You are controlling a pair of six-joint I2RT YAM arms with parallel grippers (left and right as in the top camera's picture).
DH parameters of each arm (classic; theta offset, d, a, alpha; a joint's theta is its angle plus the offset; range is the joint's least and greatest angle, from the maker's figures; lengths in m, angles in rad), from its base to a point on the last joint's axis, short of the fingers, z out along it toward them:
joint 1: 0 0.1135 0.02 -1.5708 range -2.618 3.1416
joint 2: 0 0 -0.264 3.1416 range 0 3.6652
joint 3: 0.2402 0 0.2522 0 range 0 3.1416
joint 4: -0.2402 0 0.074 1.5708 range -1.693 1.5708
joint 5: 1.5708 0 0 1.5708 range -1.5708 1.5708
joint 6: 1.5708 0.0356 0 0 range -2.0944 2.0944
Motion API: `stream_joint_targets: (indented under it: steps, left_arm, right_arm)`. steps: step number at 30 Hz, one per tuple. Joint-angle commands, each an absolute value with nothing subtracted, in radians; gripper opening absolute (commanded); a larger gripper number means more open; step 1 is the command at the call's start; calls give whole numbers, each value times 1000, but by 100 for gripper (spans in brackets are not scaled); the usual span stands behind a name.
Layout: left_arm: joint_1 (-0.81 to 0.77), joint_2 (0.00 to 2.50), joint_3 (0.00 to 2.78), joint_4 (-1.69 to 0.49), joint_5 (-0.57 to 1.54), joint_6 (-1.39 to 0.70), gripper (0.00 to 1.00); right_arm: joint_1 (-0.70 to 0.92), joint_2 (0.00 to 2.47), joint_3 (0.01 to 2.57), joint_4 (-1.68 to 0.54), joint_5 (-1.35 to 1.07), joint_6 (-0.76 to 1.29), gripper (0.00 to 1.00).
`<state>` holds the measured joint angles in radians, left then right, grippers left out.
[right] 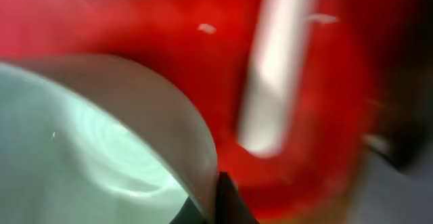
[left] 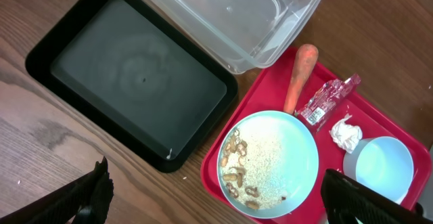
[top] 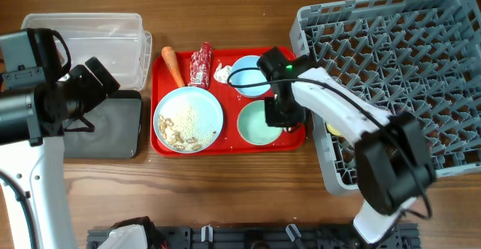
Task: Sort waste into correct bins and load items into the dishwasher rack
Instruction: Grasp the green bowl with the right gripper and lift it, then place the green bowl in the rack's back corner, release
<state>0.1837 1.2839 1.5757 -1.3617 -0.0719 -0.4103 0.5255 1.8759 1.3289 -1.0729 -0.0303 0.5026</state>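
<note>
Right gripper (top: 279, 119) sat at the right rim of the light green bowl (top: 254, 123); fingers were shut.

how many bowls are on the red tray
2: the pale blue bowl at the red tray's upper right in the overhead view, the light green bowl just below it, partly under the right gripper.

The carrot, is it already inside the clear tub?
No, the carrot lies on the red tray, outside the clear tub.
</note>
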Motion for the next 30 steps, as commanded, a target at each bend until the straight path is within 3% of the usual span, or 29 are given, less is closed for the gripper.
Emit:
stream_joint_targets:
  steps: [1, 5, 7, 15, 18, 21, 26, 30]
  left_arm:
    - [186, 1290, 1586, -1359, -91, -427, 100]
    - [185, 1290, 1586, -1359, -91, -427, 100]
    - [186, 1290, 1586, -1359, -91, -427, 100]
    - [186, 1290, 1586, -1359, -91, -427, 100]
    - [185, 1290, 1586, -1359, -91, -427, 100]
    - [186, 1290, 1586, -1359, -91, -427, 100]
    - [186, 1290, 1586, -1359, -91, -427, 100]
    - [186, 1290, 1586, -1359, -91, -427, 100]
  right_arm:
    - [519, 1614, 1388, -1105, 294, 524, 4]
    - [512, 1366, 1388, -996, 852, 514, 4]
    - [488, 1337, 1388, -933, 1016, 464, 4]
    - [338, 1580, 1380, -747, 1260, 149, 4]
    - [286, 1719, 1380, -532, 1428, -67, 4]
    - [230, 1813, 1380, -351, 1383, -301, 4]
    - [233, 1874, 1380, -337, 1201, -313, 4]
    - [211, 1877, 1379, -335, 1207, -314, 4]
